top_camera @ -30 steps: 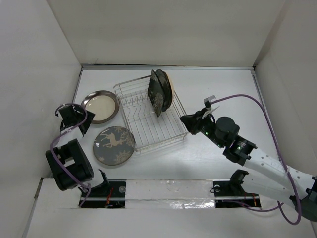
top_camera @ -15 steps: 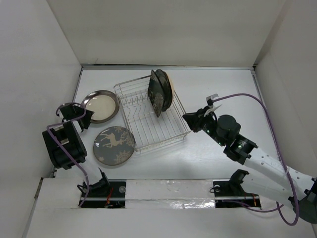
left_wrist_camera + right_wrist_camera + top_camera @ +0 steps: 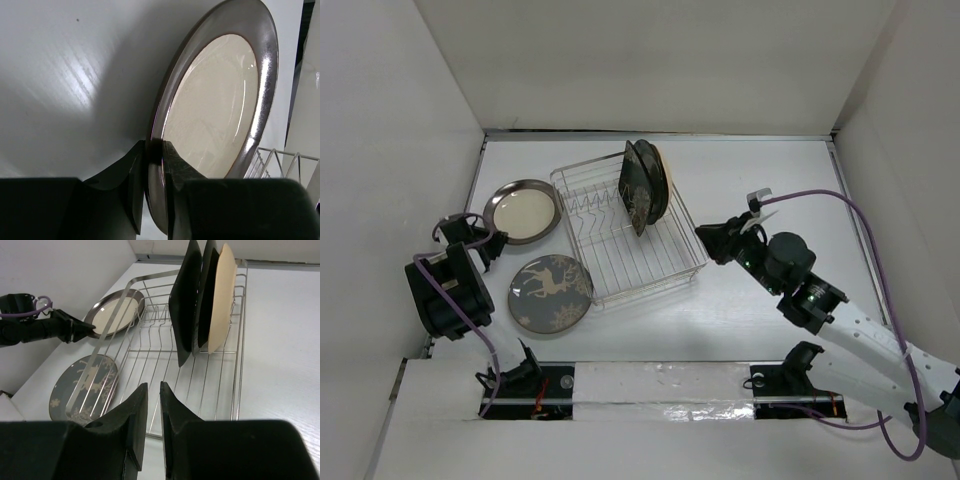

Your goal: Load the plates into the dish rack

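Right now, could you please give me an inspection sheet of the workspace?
Surface: white table, glossy, with glare patches.
Job's things: dish rack holds three upright plates; deer plate lies flat in front of the rack's left end; cream-centred plate sits left of the rack.
Clutter: nothing seen.
Grippers: left pincer clamped on the cream-centred plate's rim; right pincer with jaws nearly together, holding nothing, by the rack's right corner.
Cables: purple cable looped along each arm.
Surroundings: white walls on three sides.
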You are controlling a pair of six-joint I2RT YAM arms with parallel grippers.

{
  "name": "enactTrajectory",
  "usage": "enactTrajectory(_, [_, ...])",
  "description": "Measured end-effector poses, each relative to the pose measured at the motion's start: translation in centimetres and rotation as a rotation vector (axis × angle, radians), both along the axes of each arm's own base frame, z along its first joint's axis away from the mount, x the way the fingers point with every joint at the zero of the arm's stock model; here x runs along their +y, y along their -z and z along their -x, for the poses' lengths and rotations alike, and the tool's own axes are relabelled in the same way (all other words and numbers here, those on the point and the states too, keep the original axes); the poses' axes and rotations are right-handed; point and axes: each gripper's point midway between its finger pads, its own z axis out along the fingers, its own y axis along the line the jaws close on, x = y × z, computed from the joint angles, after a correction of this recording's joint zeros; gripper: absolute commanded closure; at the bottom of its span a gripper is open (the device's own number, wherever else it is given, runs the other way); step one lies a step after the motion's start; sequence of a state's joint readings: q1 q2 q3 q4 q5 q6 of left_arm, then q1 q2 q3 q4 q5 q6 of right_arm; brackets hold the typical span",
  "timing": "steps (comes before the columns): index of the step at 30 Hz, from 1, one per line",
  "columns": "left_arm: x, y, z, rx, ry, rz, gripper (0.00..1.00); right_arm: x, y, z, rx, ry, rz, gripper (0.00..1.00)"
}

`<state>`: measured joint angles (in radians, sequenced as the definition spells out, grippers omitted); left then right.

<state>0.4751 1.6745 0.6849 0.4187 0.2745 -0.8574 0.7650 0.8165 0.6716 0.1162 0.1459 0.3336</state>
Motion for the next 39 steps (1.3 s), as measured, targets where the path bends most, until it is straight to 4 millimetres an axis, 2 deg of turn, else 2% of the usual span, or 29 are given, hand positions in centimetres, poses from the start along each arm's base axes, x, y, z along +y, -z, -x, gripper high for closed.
enactTrajectory(4, [0.1, -0.8, 0.9, -0.023, -0.018, -0.004, 1.0, -0.1, -0.2, 0.1, -0.004, 0.0, -0.003, 0.78])
enactTrajectory(9, [1.0, -5.7, 1.2, -0.133, -0.039, -0.101, 1.0, 0.0, 0.0, 0.0, 0.001, -0.002, 0.001, 0.76])
enactTrajectory(13, [2.2, -7.9, 2.1, -0.173, -0.071, -0.174, 1.0, 0.3, 0.5, 0.0, 0.012, -0.012, 0.01, 0.7])
enactTrajectory(19, [3.2, -10.5, 2.8, -0.224, -0.101, -0.231, 1.0, 0.8, 1.2, 0.0, 0.028, -0.031, 0.023, 0.47])
enactTrajectory(20, [3.2, -11.0, 2.9, -0.237, -0.105, -0.239, 1.0, 0.9, 1.3, -0.1, 0.032, -0.036, 0.027, 0.42])
enactTrajectory(24, [2.8, -14.0, 3.3, -0.309, -0.11, -0.266, 1.0, 1.7, 1.7, 0.0, 0.049, -0.064, 0.035, 0.31])
enactTrajectory(28, [1.6, -17.2, 3.4, -0.391, -0.097, -0.289, 1.0, 3.4, 0.7, 0.2, 0.05, -0.115, 0.027, 0.27])
enactTrajectory(30, [0.7, -18.9, 3.4, -0.43, -0.08, -0.304, 1.0, 4.4, 0.1, 0.4, 0.05, -0.145, 0.018, 0.22])
enactTrajectory(34, [-1.6, -22.2, 3.5, -0.517, -0.03, -0.315, 1.0, 6.2, -0.8, 0.3, 0.058, -0.181, 0.008, 0.15])
enactTrajectory(39, [-5.1, -24.9, 4.4, -0.623, 0.06, -0.268, 1.0, 8.5, -2.3, -0.9, 0.076, -0.206, -0.019, 0.09])
